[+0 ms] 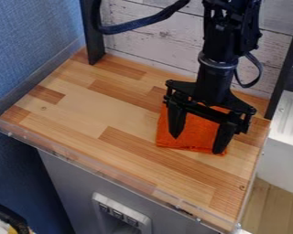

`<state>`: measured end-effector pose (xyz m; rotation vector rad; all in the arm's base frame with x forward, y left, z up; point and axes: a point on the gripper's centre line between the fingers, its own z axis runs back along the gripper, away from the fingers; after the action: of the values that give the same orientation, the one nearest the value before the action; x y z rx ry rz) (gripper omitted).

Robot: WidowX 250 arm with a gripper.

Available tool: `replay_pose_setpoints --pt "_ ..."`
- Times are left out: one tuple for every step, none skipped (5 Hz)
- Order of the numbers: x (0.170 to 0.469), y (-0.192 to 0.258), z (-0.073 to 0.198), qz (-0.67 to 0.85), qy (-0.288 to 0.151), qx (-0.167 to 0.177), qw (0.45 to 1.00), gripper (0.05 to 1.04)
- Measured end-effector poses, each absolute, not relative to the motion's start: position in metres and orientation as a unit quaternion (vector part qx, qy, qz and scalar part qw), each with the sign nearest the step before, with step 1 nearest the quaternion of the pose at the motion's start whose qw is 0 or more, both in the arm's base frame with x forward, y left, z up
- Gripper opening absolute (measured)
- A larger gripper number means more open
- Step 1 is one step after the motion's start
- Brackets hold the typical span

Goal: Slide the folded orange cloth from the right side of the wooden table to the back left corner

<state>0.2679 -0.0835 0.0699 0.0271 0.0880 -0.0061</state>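
My black gripper [197, 144] hangs pointing down over the right part of the wooden counter, its two fingers spread wide apart and open. Beneath and between them lies a folded orange cloth [195, 132], roughly square and flat on the wood. The left finger overlaps the cloth's left half in the view, and the right fingertip is at its lower right corner. Nothing is gripped. The gripper's body hides part of the cloth's upper edge. Whether the fingertips touch the cloth, I cannot tell.
The wooden counter [82, 109] has a low clear rim [106, 172] along its front. Behind stands a whitewashed plank wall [149, 39], with a dark post [92, 34] at the left and another [285, 68] at the right. A blue surface borders the left side.
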Motion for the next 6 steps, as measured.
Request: replay_pose_setpoints --pt "0.276 -0.085 0.063 0.013 0.050 0.016 0.999 0.999" --pt "0.298 -0.081 0.062 0.054 0.031 0.009 0.998 0.999" --pt "0.319 -0.075 0.058 0.090 0.014 0.003 0.996 0.999" --pt "0.338 -0.066 0.054 0.131 -0.001 -0.006 0.991 0.999" --pt "0.351 -0.057 0.049 0.165 -0.011 -0.010 0.986 0.998" --pt "0.364 -0.050 0.045 0.190 -0.016 -0.009 0.982 0.996"
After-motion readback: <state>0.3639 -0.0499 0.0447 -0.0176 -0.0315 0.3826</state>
